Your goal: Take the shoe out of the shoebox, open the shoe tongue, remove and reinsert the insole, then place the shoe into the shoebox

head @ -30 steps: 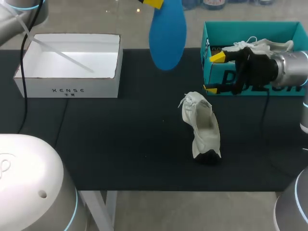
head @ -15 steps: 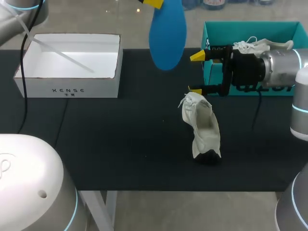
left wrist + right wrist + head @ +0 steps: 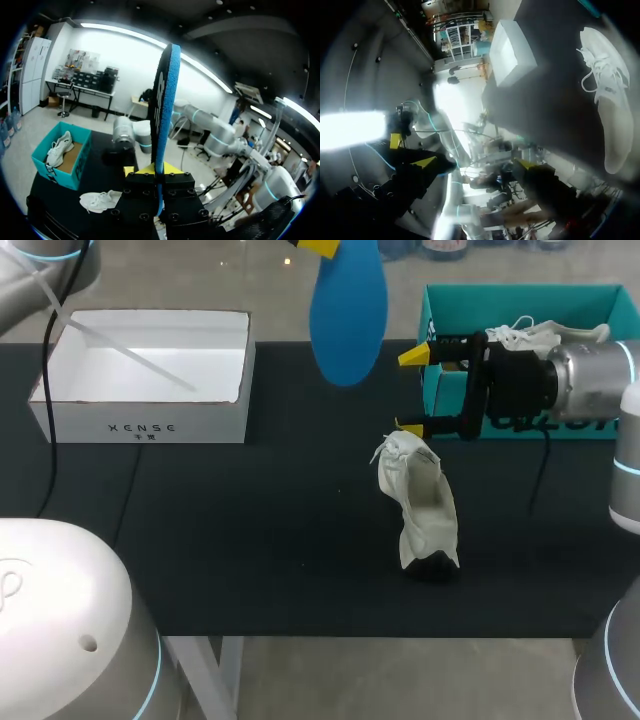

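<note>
Soft cloth shoe (image 3: 422, 502), matt table (image 3: 250, 530)

Table (image 3: 250, 540) black; shoe (image 3: 420, 502) just beside the right pincer (image 3: 412, 390) white, dark patch at one end; pincer black, yellow tips; shoebox (image 3: 520, 298) behind it teal; second shoe (image 3: 545, 335) white; insole (image 3: 348, 310) blue; open box (image 3: 150, 425) white.

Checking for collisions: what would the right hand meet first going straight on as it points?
Probably nothing: the right hand's way looks free, the white shoe below its line, the blue insole seemingly higher; depth is unclear.
</note>
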`<state>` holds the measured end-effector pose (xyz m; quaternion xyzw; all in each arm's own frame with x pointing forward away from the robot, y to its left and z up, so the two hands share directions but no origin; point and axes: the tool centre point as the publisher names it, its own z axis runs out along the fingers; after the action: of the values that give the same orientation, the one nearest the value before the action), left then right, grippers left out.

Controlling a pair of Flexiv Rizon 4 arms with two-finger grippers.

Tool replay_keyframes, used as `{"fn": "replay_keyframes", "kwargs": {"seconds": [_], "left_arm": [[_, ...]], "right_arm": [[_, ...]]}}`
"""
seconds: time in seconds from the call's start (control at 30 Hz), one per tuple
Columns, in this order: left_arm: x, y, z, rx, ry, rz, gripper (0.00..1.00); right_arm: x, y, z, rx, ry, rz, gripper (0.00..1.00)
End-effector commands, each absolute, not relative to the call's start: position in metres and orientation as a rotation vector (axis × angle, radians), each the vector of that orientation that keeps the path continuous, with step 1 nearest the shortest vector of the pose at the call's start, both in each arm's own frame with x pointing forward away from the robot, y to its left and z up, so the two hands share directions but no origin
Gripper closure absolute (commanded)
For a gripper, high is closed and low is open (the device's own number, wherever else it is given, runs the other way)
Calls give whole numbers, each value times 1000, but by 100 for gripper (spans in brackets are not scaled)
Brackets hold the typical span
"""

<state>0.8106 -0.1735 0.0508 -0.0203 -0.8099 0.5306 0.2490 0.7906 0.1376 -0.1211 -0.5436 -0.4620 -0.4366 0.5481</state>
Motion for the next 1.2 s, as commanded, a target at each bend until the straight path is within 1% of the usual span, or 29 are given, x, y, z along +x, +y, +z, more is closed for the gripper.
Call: {"fn": "replay_keyframes", "kwargs": {"seconds": [0.03,1.03,1.1,1.2], "left_arm": [[809,-173,51,-53,-2210,1445,100],[809,-173,51,-53,-2210,1445,100],[798,-173,42,-303,-2223,1497,100],[784,-164,29,-445,-2206,1593,100]], "right_arm": [[790,138,-121,-1291,-1093,-1035,0],[790,138,-121,-1291,-1093,-1035,0],[790,138,-121,-1291,-1093,-1035,0],[790,138,-121,-1291,-1093,-1035,0]]}}
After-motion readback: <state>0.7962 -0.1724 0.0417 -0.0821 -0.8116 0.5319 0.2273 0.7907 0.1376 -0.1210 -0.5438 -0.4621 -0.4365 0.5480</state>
